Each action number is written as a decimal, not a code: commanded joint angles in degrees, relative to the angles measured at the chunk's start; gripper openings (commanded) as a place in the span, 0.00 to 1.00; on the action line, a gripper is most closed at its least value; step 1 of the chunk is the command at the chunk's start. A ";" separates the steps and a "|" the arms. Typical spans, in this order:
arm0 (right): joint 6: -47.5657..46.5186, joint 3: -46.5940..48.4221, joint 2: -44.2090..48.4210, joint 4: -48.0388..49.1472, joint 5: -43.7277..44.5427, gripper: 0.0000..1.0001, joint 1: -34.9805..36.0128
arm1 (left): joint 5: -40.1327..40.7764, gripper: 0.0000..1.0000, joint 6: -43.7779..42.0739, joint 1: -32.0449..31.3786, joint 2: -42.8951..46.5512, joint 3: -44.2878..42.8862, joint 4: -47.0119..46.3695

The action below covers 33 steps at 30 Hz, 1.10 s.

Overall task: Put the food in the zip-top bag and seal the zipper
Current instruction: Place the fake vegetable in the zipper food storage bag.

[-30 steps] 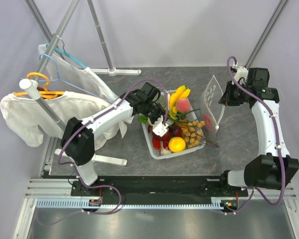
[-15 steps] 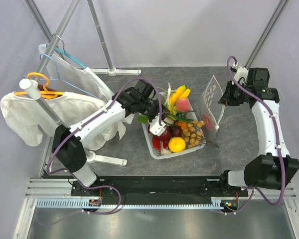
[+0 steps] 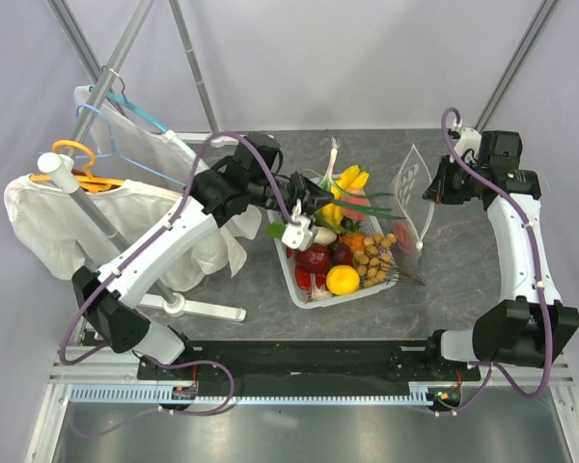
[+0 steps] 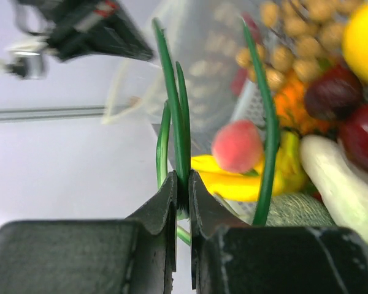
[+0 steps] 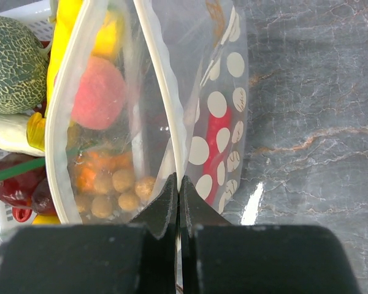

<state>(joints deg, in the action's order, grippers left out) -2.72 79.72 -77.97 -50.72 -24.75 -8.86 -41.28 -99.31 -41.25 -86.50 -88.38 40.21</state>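
- the bag stands on edge on the bench, just right of the basket, held upright by its upper edge.
- its mouth gapes open in the right wrist view; the zipper runs as a white strip down one lip, apart from the other lip.
- a red chili lies inside the bag, against the dotted wall.
- the right hand is clamped tight on the bag's zipper edge, with the plastic pinched between its fingers.
- a green onion is lifted above the basket; its long green leaves reach toward the bag and its pale end sticks out toward the far side of the bench.
- the left hand is closed on the onion's leaves, which are squeezed in the narrow gap between its fingers; one leaf arcs free to the side.
- the hand hangs over the basket's far left part and points at the bag's mouth.
- the basket holds the rest of the food: bananas, a peach, a lemon, a cluster of small brown balls, dark red fruit, and a netted melon.
- white garments hang on a rack at the bench's left side, well apart from the bag.
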 commanded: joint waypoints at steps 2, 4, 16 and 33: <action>2.63 0.61 0.63 3.43 -1.88 0.00 -0.19 | -11.00 0.02 34.11 0.21 6.07 -5.05 -15.88; 4.03 0.26 0.89 4.31 -3.45 0.00 -0.19 | -10.67 0.02 52.95 0.21 8.96 -1.91 -25.13; 8.52 1.49 0.54 5.37 -10.49 0.00 -0.19 | 9.98 0.02 116.54 -2.24 9.07 6.56 -69.81; 12.39 0.26 -1.22 5.81 -29.04 0.00 -3.18 | 36.00 0.02 94.93 -19.56 -1.47 20.17 -112.53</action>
<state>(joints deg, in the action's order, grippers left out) 8.84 79.53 -79.24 -46.70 -49.19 -11.53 -12.45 7.25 -58.96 -84.93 -70.72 -56.62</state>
